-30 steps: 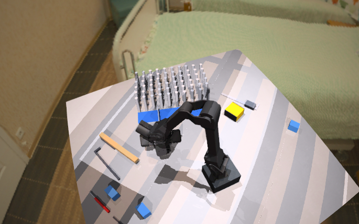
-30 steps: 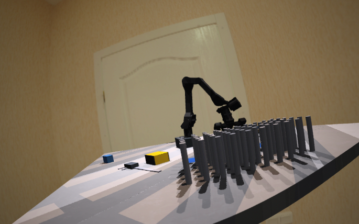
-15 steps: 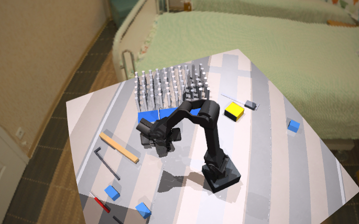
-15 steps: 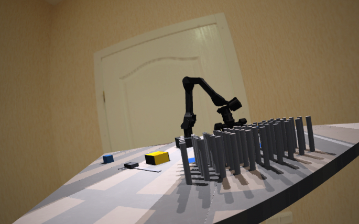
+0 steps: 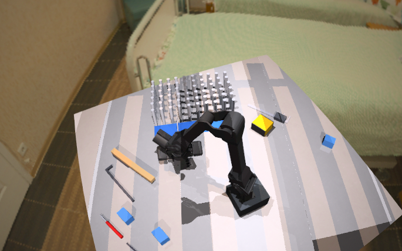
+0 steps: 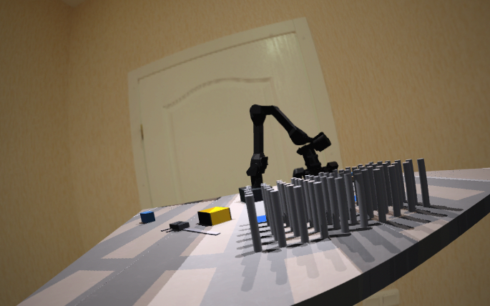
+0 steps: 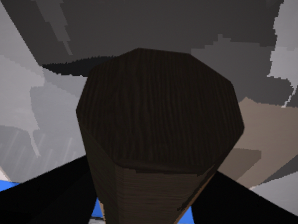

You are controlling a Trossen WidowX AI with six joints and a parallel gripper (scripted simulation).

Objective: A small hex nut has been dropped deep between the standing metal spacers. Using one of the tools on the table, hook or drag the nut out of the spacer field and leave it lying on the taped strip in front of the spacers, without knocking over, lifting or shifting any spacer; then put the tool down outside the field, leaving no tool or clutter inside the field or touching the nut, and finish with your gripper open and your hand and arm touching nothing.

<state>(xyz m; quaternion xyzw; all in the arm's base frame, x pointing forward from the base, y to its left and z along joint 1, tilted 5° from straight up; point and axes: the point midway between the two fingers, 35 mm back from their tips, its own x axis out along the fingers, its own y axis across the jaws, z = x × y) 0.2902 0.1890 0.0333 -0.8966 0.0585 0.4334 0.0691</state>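
The standing metal spacers point(image 5: 233, 105) point(image 6: 254, 228) form an upright grid at the back of the table. The blue taped strip point(image 5: 165, 128) point(image 6: 262, 219) point(image 7: 7, 187) runs along their front. My gripper point(image 5: 182, 162) point(image 7: 147, 167) is shut on the wooden handle point(image 7: 160, 110) of a tool, low in front of the strip. The handle's end fills the middle of the wrist view. A thin pale shaft point(image 5: 177, 125) shows over the strip, pointing towards the spacers; its tip cannot be made out. The fingertips are hidden behind the spacers in the exterior view. The nut cannot be seen.
A wooden bar point(image 5: 132, 165), a dark L-shaped hook point(image 5: 119, 183), a red-handled tool point(image 5: 114, 229) and two blue blocks point(image 5: 125, 216) point(image 5: 160, 235) lie left. Right are a yellow block point(image 5: 262, 124) point(image 6: 216, 215), a dark-handled thin tool point(image 5: 279, 116) point(image 6: 179, 225) and another blue block point(image 5: 328, 141) point(image 6: 147, 216).
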